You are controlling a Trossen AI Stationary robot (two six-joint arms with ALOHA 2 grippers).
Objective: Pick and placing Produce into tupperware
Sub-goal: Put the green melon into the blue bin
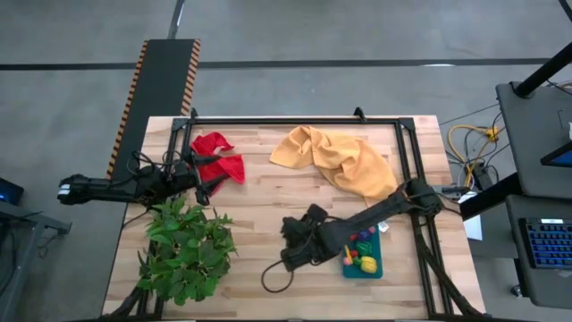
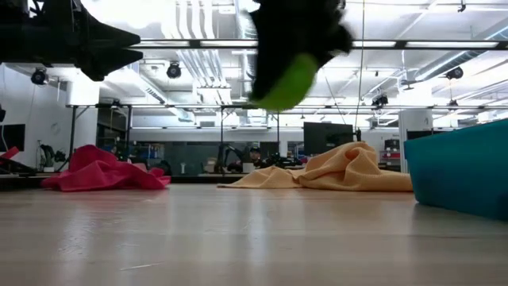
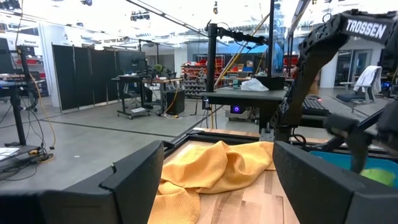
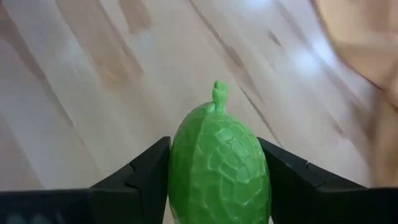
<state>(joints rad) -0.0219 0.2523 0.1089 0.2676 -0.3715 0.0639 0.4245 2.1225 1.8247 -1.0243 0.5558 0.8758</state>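
- You have the wooden table (image 1: 268, 224) as your base, and every place below is given from the teal tupperware (image 1: 368, 266), which sits on the table close to its front right corner.
- The leafy green plant (image 1: 183, 249) lies far to the left of the tupperware, by the table's front left.
- The yellow cloth (image 1: 344, 159) lies bunched behind the tupperware, toward the back edge; in the low view it (image 2: 333, 171) sits just left of the tupperware wall (image 2: 460, 171).
- The red cloth (image 1: 219, 156) lies far to the tupperware's back left, well apart from it.
- Your right end effector (image 1: 293, 253) is just left of the tupperware and raised off the table; its fingers (image 4: 134, 177) are clamped on a lime green produce piece (image 4: 219, 165) with a bumpy skin and a small stem, seen from the low view as a green blur (image 2: 287, 79) up in the air.
- Your left end effector (image 1: 207, 183) waits beside the red cloth, far from the tupperware, with its fingers (image 3: 134, 180) spread apart and gripping nothing.
- Inside the tupperware you already have several small produce pieces (image 1: 362, 255): yellow, red and purple ones show.
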